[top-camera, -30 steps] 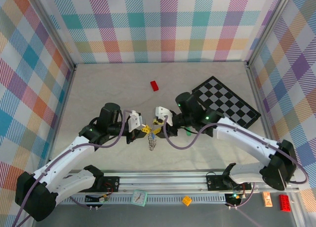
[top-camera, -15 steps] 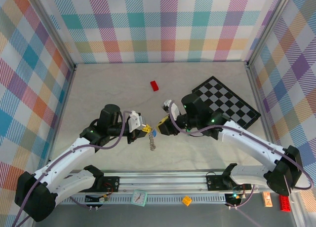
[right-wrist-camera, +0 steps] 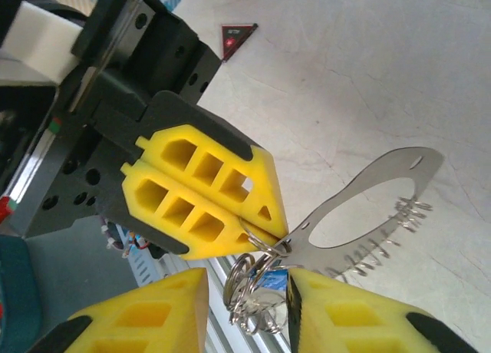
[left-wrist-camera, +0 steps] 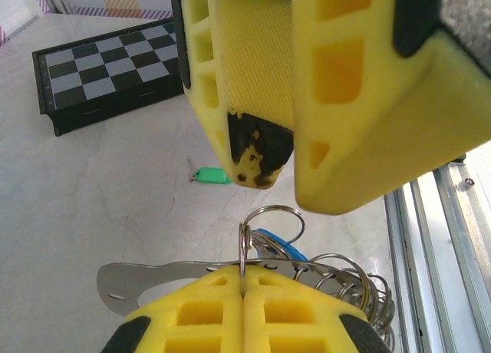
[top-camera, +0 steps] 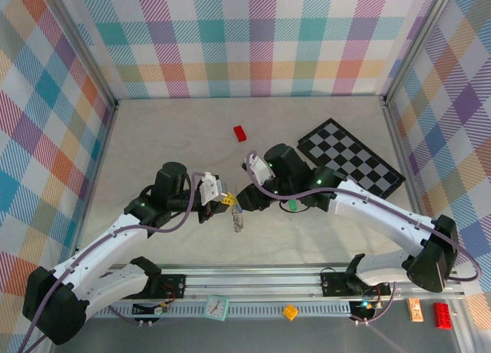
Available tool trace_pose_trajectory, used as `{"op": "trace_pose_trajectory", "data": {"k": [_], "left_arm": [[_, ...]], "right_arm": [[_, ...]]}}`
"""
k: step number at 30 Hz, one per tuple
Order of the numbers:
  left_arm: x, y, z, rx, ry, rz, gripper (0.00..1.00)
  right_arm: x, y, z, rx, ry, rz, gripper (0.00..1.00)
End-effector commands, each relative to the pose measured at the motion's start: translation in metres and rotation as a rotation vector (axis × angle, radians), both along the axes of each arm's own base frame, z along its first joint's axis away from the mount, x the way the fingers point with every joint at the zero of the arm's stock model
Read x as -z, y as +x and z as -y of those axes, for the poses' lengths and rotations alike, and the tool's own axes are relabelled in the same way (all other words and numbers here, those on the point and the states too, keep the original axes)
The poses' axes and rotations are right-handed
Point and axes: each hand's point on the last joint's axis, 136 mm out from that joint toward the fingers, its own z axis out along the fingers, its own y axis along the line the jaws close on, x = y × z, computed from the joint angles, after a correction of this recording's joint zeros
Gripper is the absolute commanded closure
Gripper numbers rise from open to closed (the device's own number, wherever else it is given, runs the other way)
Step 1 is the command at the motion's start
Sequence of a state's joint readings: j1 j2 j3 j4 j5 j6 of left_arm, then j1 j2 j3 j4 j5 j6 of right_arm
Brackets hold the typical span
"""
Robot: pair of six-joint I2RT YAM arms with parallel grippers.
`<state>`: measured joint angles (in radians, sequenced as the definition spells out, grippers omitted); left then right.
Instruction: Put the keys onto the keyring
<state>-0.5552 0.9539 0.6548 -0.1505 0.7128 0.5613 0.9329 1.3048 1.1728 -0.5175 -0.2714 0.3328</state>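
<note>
My left end effector [right-wrist-camera: 270, 221] gripped the thin jagged silvery keyring [right-wrist-camera: 410, 163], and my half-open right end effector [right-wrist-camera: 249, 280] risked knocking it loose.

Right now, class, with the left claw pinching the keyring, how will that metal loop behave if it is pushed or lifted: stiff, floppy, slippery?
The keyring is probably stiff: its flat band juts from the left claw without sagging. The small wire rings on it would likely swing loosely. Pinched at one thin edge, bare metal may pivot or slip.
</note>
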Motion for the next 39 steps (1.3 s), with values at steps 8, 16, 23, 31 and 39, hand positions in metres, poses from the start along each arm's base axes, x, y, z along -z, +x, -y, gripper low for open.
{"op": "trace_pose_trajectory", "data": {"k": [8,16,23,31,39], "left_arm": [[-0.009,-0.004,0.004,0.023,-0.037,0.041,1.00],[-0.008,-0.005,0.004,0.025,-0.034,0.040,1.00],[-0.007,-0.006,0.004,0.031,-0.035,0.040,1.00],[-0.013,-0.013,0.006,0.067,-0.067,0.051,1.00],[-0.019,-0.017,0.006,0.079,-0.098,0.070,1.00]], "right_arm": [[0.008,0.008,0.002,0.080,-0.094,0.024,0.76],[0.005,0.008,0.006,0.093,-0.093,0.035,0.93],[0.008,0.011,0.011,0.109,-0.098,0.040,1.00],[0.024,0.011,0.013,0.086,-0.063,-0.025,1.00],[0.016,0.007,0.009,0.033,-0.001,-0.033,0.78]]}}
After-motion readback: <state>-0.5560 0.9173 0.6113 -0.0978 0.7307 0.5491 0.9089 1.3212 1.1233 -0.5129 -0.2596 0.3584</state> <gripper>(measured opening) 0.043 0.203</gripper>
